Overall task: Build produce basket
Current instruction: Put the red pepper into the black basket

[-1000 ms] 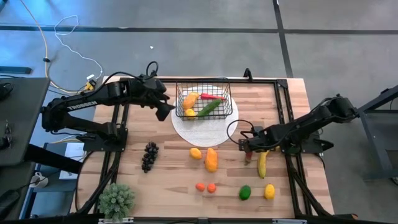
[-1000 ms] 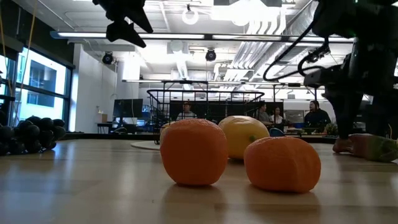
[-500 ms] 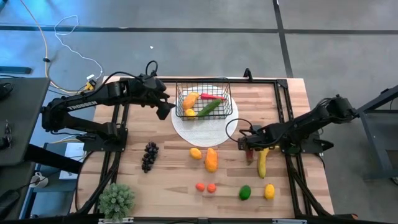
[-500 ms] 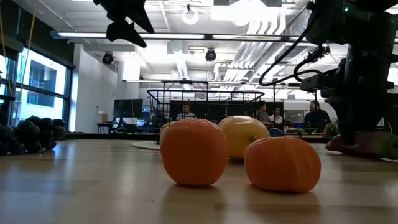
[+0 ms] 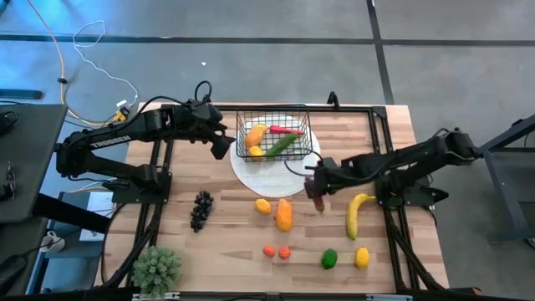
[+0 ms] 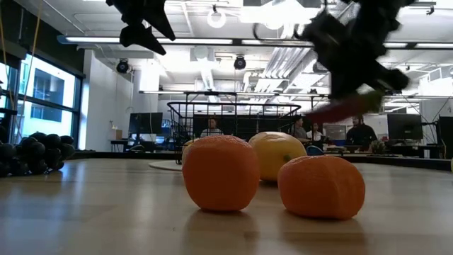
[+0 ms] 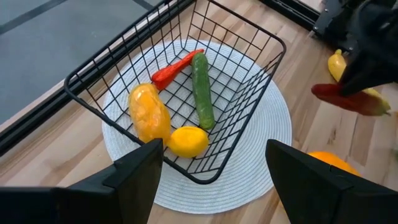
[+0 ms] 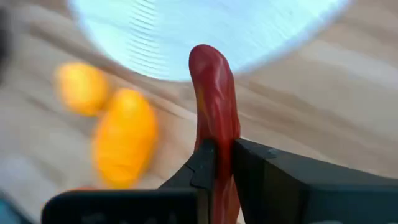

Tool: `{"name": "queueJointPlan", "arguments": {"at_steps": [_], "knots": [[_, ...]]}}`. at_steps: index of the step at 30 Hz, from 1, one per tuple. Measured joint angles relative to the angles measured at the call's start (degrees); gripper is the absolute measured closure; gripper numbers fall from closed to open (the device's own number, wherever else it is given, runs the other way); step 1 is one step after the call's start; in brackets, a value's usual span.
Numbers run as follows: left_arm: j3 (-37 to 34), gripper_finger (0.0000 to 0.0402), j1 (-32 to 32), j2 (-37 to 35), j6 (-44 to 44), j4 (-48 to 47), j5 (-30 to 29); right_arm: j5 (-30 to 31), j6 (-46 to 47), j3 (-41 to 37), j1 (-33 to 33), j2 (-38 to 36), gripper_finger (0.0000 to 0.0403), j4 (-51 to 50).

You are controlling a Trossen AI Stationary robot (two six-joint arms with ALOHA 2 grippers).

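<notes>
Red chilli (image 8: 214, 93) lifted in right tool (image 8: 224, 158)

left arm reaches across the table's far left side; left gripper (image 5: 224, 142) hangs raised, fingers (image 7: 140, 171) spread apart, holding nothing. right arm stretches in from the right edge; right gripper (image 5: 315, 186) raised off the table, fingers (image 8: 202, 168) clamped tight.
</notes>
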Motion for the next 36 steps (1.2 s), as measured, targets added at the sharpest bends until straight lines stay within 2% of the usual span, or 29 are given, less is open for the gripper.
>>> {"name": "queueJointPlan", "arguments": {"at_steps": [9, 13, 23, 30, 36], "knots": [[0.0, 0.0131, 0.0, 0.0, 0.0, 0.0, 0.0, 0.1, -24.3, 12.9, -10.1, 0.0, 0.0382, 0.0], [0.0, 0.0131, 0.0, 0.0, 0.0, 0.0, 0.0, -0.8, -35.1, 16.3, -15.5, 0.0, 0.0382, 1.7], [0.0, 0.0131, 0.0, 0.0, 0.0, 0.0, 0.0, -3.6, -61.9, 17.1, -27.9, 1.1, 0.0381, 13.7], [0.0, 0.0131, 0.0, 0.0, -3.9, -0.1, 0.1, -7.5, -79.8, 17.1, -33.7, 7.1, 0.038, 19.0], [0.0, 0.0131, 0.0, 0.0, -4.1, -0.1, 0.6, -10.6, -88.0, 17.1, -35.8, 13.3, 0.038, 21.5]]}}
